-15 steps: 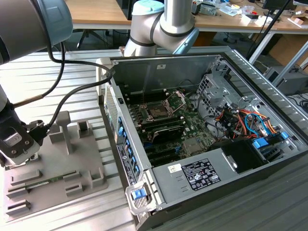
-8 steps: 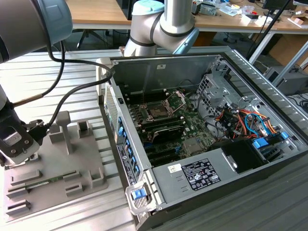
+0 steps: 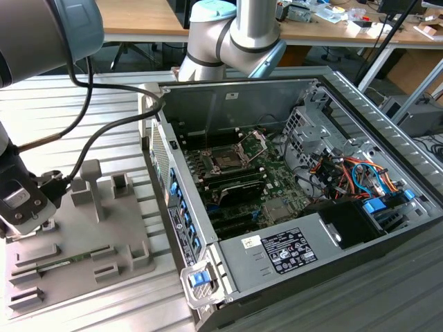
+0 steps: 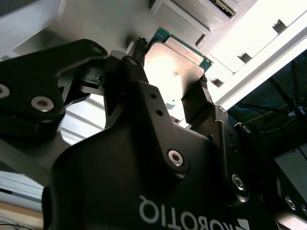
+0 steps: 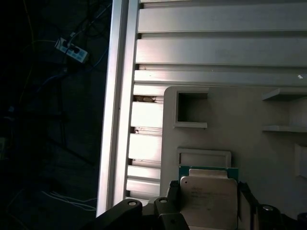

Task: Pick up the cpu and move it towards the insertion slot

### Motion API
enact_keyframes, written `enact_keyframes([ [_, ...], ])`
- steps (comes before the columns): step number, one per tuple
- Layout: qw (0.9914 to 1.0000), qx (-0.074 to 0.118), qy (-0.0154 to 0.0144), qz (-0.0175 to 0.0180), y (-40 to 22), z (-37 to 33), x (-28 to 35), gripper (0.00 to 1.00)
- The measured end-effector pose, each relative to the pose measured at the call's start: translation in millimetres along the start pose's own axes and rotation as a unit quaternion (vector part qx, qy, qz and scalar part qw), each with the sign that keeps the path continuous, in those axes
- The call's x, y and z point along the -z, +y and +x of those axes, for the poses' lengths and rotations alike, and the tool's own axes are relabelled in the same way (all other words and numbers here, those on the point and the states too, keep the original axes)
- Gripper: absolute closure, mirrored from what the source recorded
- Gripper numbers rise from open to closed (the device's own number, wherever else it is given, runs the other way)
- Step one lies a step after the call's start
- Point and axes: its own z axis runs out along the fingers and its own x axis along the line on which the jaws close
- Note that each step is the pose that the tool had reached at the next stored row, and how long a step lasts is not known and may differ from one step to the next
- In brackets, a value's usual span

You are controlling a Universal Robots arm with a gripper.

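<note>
Second wrist view: you have the gripper (image 4: 170, 72) drawn in on the cpu (image 4: 173, 57), its black fingers (image 4: 195, 103) set against two opposite edges of the chip, so the jaws stand only as wide as the chip itself. The silvery top of the cpu faces the wrist, with a thin green rim showing at the edge farthest from the palm. In the first wrist view you find the cpu (image 5: 208, 199) between the same fingers, with the grey tray (image 5: 230, 120) under it and a small raised wall of that tray just beyond the fingertips. You cannot tell from either wrist view whether the chip rests on the tray or is clear of it. In the exterior view the gripper (image 3: 28, 220) hangs low over the tray (image 3: 104, 228), with a green memory stick (image 3: 66, 263) lying in a tray groove near it. The insertion slot (image 3: 227, 160) sits well apart from the gripper, toward the exterior view's right, inside the open computer case (image 3: 228, 97), its metal load plate (image 3: 254, 142) tilted up
</note>
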Motion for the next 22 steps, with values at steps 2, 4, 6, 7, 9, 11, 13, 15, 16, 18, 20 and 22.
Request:
enact_keyframes([
  [2,1.0,0.0,0.0,0.0,0.0,0.0,0.9,0.45],
  [4,1.0,0.0,0.0,0.0,0.1,0.0,1.4,0.45],
  [6,1.0,0.0,0.0,0.0,0.1,0.0,1.8,0.45],
  [7,1.0,0.0,0.0,0.0,0.1,0.0,2.0,0.45],
  [9,1.0,0.0,0.0,0.0,0.1,0.0,2.3,0.45],
  [11,1.0,0.0,0.0,0.0,0.1,0.0,2.7,0.45],
  [13,1.0,0.0,0.0,0.0,0.1,0.0,3.1,0.45],
  [15,1.0,0.0,0.0,0.0,0.2,0.0,3.6,0.45],
  [16,1.0,0.0,0.0001,0.0,0.2,0.0,3.9,0.45],
  [18,1.0,0.0,0.0,0.0,0.2,0.0,4.3,0.45],
  [20,1.0,0.0,0.0,0.0001,0.2,0.0,4.8,0.45],
  [22,1.0,0.0,0.0,0.0,0.2,0.0,5.1,0.45],
])
